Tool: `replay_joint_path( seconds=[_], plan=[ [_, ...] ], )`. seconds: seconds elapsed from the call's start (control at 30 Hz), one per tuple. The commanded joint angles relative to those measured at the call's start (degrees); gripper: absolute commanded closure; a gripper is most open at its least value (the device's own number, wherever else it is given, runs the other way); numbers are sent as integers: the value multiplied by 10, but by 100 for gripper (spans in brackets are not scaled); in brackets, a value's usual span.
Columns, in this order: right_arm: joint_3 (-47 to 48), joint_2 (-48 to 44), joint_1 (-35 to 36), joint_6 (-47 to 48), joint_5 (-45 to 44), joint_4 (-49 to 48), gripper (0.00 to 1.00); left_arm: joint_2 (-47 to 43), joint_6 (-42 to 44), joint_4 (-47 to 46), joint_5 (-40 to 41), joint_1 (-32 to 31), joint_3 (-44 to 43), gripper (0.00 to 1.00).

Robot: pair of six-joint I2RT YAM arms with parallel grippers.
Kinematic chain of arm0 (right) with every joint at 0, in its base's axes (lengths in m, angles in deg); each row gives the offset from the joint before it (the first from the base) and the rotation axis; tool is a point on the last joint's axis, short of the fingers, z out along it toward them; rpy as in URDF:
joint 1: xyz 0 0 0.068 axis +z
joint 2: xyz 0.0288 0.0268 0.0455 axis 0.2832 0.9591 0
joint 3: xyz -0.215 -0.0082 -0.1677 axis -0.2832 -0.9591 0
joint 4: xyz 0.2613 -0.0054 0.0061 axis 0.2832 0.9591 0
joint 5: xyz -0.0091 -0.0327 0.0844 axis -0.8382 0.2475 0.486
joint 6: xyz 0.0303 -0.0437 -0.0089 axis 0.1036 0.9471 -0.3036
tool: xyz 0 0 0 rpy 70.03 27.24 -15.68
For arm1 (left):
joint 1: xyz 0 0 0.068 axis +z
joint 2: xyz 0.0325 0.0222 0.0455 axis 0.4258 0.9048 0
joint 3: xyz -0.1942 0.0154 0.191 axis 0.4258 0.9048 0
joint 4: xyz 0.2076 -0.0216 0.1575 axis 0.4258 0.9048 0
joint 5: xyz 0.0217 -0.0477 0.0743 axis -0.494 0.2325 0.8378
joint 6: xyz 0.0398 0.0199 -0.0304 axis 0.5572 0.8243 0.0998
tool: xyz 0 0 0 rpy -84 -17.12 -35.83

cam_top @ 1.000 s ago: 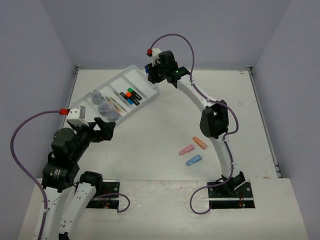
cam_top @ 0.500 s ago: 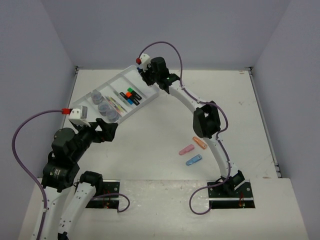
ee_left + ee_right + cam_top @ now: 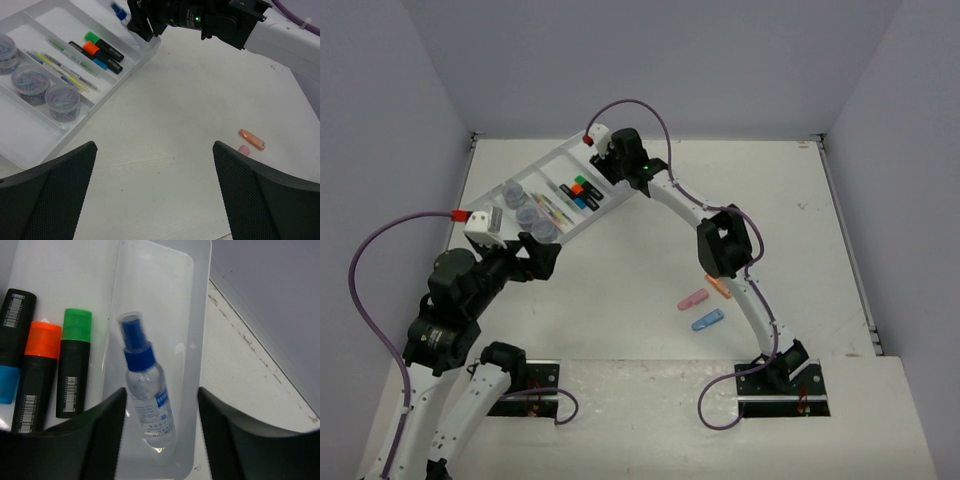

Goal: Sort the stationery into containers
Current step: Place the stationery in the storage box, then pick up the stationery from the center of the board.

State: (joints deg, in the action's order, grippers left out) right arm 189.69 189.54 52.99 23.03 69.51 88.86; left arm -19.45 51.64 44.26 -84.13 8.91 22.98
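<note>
Right arm (image 3: 680, 200) outstretched, tool (image 3: 161, 400) spread over bottle (image 3: 148, 390).

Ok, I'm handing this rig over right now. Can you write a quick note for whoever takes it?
Left gripper: open and empty, hovering over bare table beside the tray.
Right gripper: open above the tray's end compartment, with a finger on either side of the spray bottle. The bottle lies on the compartment floor, not gripped.
Done: the jars, pens, highlighters and bottle are in the tray.
Left: the pink piece, orange piece and blue piece lie loose on the table by the right arm.
</note>
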Motion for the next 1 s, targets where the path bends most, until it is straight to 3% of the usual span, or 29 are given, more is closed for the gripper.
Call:
replay_joint_path(
  seconds=[0.0,0.1,0.23,0.33,0.43,0.57,0.63,0.7,0.73,0.83,0.97],
  plan=[
    [23,-15,-2,13,-33,-23,29,9,16,-32,33,-14,-17,0],
    [25,-24,0,12,-36,-8,11,10,14,-38,43,-16,-5,0],
    [-15,-107,13,-2,-54,-12,12,11,5,-40,82,-16,5,0],
    [-73,-264,16,-96,-40,15,11,21,0,-47,96,-15,16,0],
    [-188,-391,14,-182,-85,84,8,26,-4,-49,105,-14,19,0],
    [-462,-607,6,-279,-181,154,14,22,-12,-44,118,-13,20,0],
    [-607,-708,-4,-327,-189,182,17,17,-13,-46,116,-14,23,0],
    [-687,-765,-10,-345,-188,208,27,12,-11,-49,109,-14,24,0],
    [-716,-788,-12,-349,-198,227,32,10,-10,-51,106,-14,23,0],
    [-771,-822,-21,-329,-215,258,33,12,-9,-51,105,-14,23,0],
    [-786,-786,-37,-268,-200,278,31,26,-9,-53,100,-14,25,0]
  ],
)
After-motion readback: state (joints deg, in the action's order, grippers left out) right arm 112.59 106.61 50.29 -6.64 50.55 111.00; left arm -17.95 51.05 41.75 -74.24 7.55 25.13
